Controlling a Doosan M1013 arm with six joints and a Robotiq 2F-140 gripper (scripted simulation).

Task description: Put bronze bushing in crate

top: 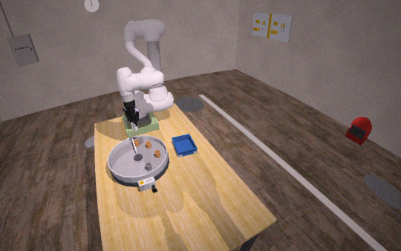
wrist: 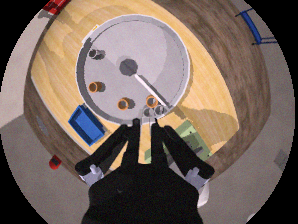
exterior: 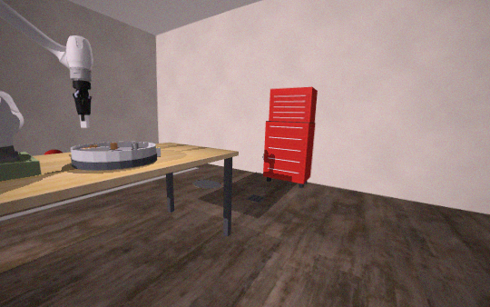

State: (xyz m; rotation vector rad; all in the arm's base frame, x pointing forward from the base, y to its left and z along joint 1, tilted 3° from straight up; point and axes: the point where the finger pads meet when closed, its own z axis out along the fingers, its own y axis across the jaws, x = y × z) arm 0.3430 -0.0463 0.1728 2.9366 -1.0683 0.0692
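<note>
The grey round turning table [top: 122, 168] [exterior: 113, 157] [wrist: 156, 46] stands on the wooden table [top: 186, 193]. Three bronze bushings [top: 137, 142] [top: 148, 144] [top: 157, 153] stand in its far half; in the wrist view they show as [wrist: 152, 103] [wrist: 124, 103] [wrist: 97, 87]. A grey bushing [top: 148, 165] [wrist: 99, 54] stands near the front rim. The blue crate [top: 184, 144] [wrist: 87, 124] lies to the right of the turning table and holds nothing. My gripper [top: 134, 127] [exterior: 83, 122] [wrist: 146, 114] is shut with nothing in it and hangs well above the turning table's far edge.
The arm's green base block [top: 148, 124] stands behind the turning table. A thin bar [top: 134, 145] runs from the hub [top: 138, 157] to the rim. A small control box [top: 146, 183] sits at the turning table's front. A red tool cabinet [exterior: 290, 136] stands by the wall.
</note>
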